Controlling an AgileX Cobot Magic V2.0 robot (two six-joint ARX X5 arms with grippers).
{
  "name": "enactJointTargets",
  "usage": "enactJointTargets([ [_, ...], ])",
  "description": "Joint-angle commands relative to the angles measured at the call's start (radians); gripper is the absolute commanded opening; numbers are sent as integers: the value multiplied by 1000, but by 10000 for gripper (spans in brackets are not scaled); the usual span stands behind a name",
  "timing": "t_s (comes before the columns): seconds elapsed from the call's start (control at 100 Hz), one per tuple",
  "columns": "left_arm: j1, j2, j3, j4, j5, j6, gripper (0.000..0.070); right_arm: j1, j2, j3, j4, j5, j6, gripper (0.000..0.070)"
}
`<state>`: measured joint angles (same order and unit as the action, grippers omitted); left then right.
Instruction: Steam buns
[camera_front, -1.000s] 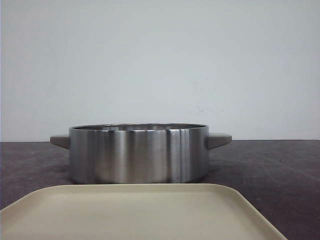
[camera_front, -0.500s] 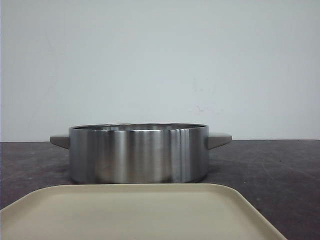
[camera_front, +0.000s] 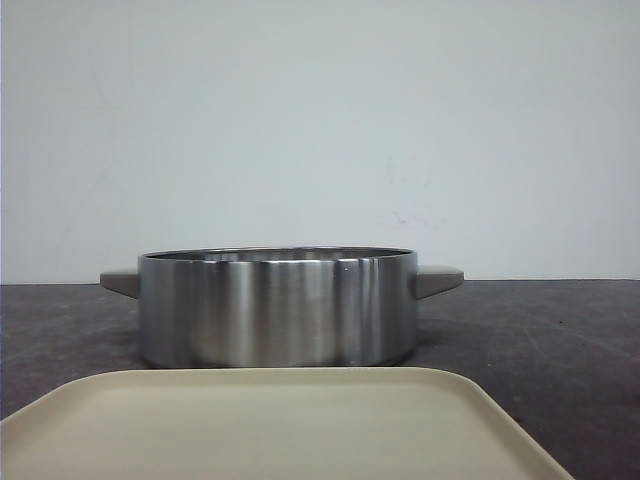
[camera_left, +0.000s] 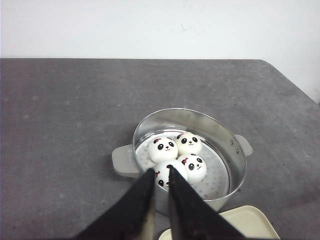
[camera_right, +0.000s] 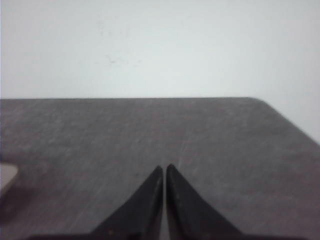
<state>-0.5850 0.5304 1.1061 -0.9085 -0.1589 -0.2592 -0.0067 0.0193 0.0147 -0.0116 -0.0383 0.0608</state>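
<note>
Beige plastic fills the bottom of the front view: a flat square tray with rounded corners (camera_front: 270, 425), bare on top. Just behind it, at the centre of the frame, stands a brushed stainless-steel steamer pot with two grey side handles (camera_front: 277, 307) on the dark grey table (camera_front: 560, 340), with a pale wall beyond.

In the left wrist view the black left gripper (camera_left: 160, 176) sits at the bottom centre, its fingers drawn almost together with only a thin gap and nothing between them. Past the tips, in the lower middle of the frame, four glossy white panda-faced buns (camera_left: 177, 156) cluster on the pot's perforated floor, touching one another.

In the right wrist view the black right gripper (camera_right: 164, 169) shows at the bottom centre, tips pressed together and empty, over bare table.
</note>
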Motion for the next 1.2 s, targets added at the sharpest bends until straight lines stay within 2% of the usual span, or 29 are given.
enactJointTargets([
  [0.0, -6, 4, 13, 11, -5, -8, 0, 0, -21, -3, -50, -23, 19, 6],
  [0.18, -6, 4, 13, 11, -5, -8, 0, 7, -16, -3, -163, -41, 18, 6],
  [1.19, -5, 3, 13, 11, -5, -8, 0, 10, -16, -3, -146, -40, 7, 6],
])
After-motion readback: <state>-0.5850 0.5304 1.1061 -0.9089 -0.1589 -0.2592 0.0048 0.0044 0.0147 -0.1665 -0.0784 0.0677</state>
